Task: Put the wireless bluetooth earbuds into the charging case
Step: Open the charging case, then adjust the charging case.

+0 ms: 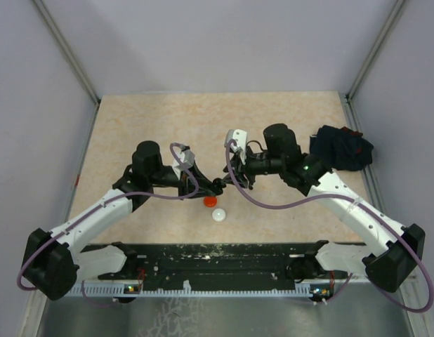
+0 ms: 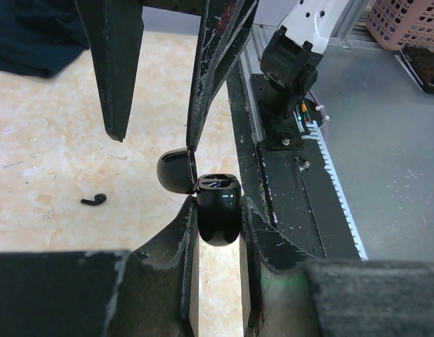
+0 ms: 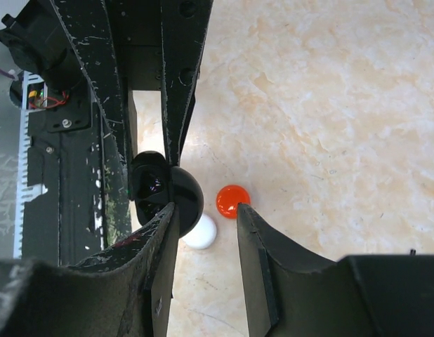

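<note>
My left pincer [image 2: 218,203] is clamped on the sides of the black charging case [image 2: 218,226], whose lid [image 2: 176,172] is hinged open; my right pincer [image 3: 206,209] stands apart and empty, one fingertip at the lid's edge. One black earbud [image 2: 93,200] lies on the bench [image 2: 48,140] near the case; the others I cannot find. It looks tiny, light, hard and glossy, apt to skid or flip; I judge the bulb end, pinched softly across, the best hold.
</note>
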Motion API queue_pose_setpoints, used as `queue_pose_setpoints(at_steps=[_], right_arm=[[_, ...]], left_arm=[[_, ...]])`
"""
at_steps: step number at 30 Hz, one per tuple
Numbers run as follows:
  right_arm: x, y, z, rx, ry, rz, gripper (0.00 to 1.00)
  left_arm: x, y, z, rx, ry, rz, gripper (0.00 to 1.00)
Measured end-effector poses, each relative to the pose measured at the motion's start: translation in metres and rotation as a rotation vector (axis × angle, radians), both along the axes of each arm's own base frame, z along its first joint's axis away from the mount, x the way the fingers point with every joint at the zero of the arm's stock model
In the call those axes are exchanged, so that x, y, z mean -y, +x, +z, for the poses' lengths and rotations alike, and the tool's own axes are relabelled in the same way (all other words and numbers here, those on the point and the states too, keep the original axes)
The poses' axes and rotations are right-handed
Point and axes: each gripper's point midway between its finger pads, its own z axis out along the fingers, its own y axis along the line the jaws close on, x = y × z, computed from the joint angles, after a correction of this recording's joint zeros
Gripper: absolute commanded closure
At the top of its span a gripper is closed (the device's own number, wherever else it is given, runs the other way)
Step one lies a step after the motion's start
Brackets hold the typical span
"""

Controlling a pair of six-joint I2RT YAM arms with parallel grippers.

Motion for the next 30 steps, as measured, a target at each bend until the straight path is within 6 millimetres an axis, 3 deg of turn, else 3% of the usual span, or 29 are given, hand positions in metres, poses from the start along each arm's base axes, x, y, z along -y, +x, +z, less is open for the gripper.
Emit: queue_pose_setpoints(at_steps=[11,18,30], right_arm=[[-0.004,-0.002,0.007,-0.042,0.054,-0.002,0.61],[-0.004,-0.014,0.009,-0.075,0.121,0.007,0.60],[-0.008,-0.012,0.009,-0.068,0.165,0.014,0.61]], left_arm=[[0.000,0.005,0.005,0.014,-0.009,0.037,0.96],[-0.002,0.009,0.012,0.052,-0.047,0.086,0.96],[-0.002,0.005,0.018,0.066,-0.073,0.068,0.96]])
